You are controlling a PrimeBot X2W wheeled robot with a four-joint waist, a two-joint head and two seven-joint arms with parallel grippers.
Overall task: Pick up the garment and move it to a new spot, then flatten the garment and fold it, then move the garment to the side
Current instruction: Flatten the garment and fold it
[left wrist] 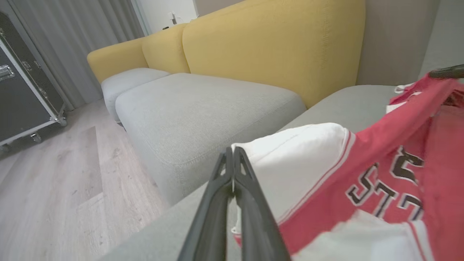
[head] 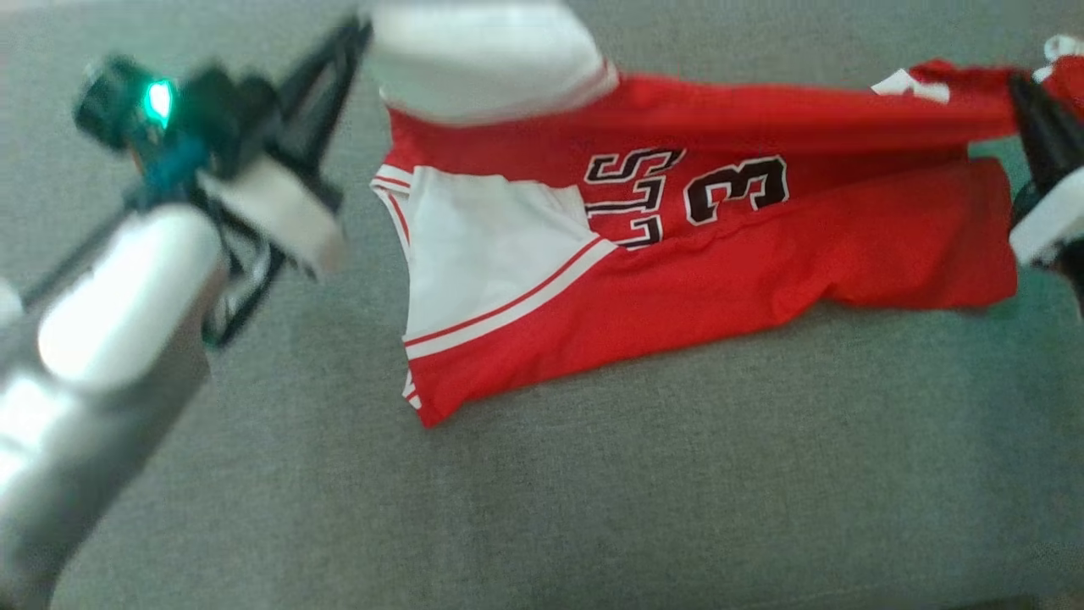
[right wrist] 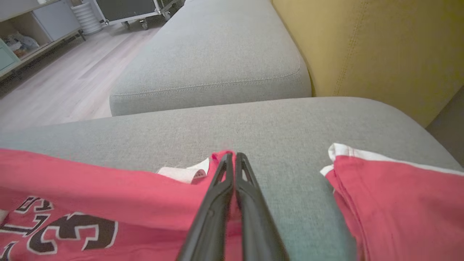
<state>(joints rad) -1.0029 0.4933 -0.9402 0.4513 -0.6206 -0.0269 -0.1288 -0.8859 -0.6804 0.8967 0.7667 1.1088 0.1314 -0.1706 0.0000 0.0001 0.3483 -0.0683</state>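
Observation:
The garment (head: 720, 246) is a red jersey with white panels and black lettering, spread across a grey sofa cushion (head: 593, 491). Its far edge is lifted and stretched between both grippers. At the upper left my left gripper (head: 362, 30) is shut on a raised white panel (head: 483, 59). In the left wrist view the left gripper (left wrist: 232, 154) pinches the garment (left wrist: 362, 174) at that white edge. My right gripper (head: 1019, 89) is shut on the red edge at the far right. The right wrist view shows the right gripper (right wrist: 232, 157) closed on the garment (right wrist: 90, 188).
A yellow backrest (left wrist: 275, 47) runs behind the cushions. A second grey cushion (left wrist: 203, 105) lies beyond the left gripper, with wooden floor (left wrist: 54, 174) and a black wheeled case (left wrist: 21, 94) further off. A low shelf unit (right wrist: 32, 25) stands by the floor.

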